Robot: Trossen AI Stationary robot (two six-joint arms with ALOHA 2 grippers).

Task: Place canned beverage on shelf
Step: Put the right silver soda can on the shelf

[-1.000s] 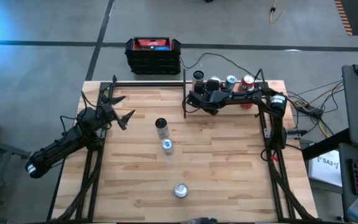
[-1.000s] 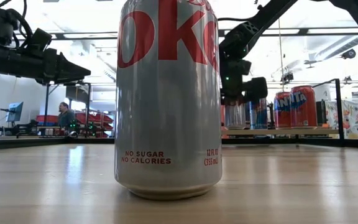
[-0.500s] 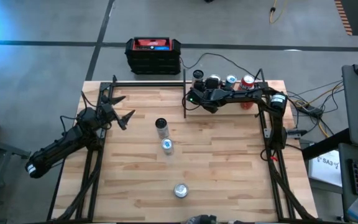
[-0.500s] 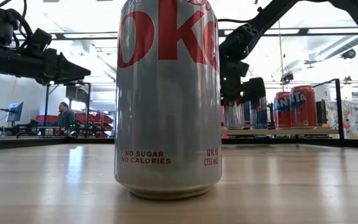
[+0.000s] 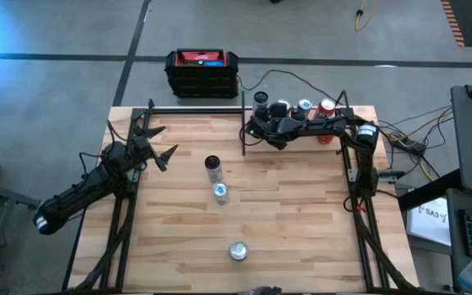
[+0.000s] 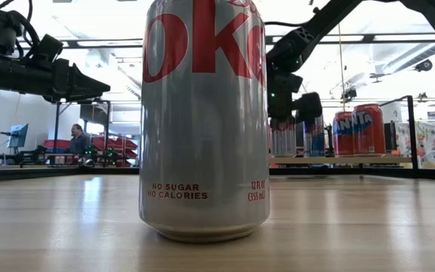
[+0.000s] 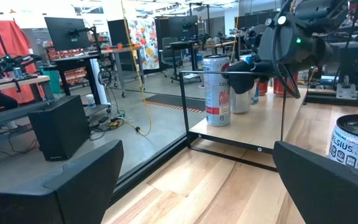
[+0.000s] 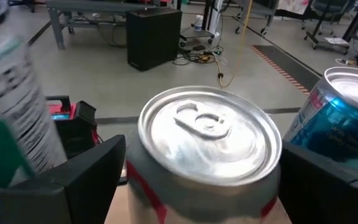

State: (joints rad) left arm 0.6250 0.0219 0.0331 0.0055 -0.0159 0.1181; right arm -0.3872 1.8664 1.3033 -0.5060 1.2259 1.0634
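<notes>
- Right gripper (image 5: 258, 128) over the shelf (image 5: 301, 139) at the table's far right, fingers (image 8: 86, 168) spread either side of a silver-and-red can (image 8: 207, 152); whether they touch it cannot be told.
- Left gripper (image 5: 156, 146) idle at left, fingers spread, empty.

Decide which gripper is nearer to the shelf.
Right. The right gripper is over the shelf, among its cans, while the left gripper hangs across the table, well short of it.
</notes>
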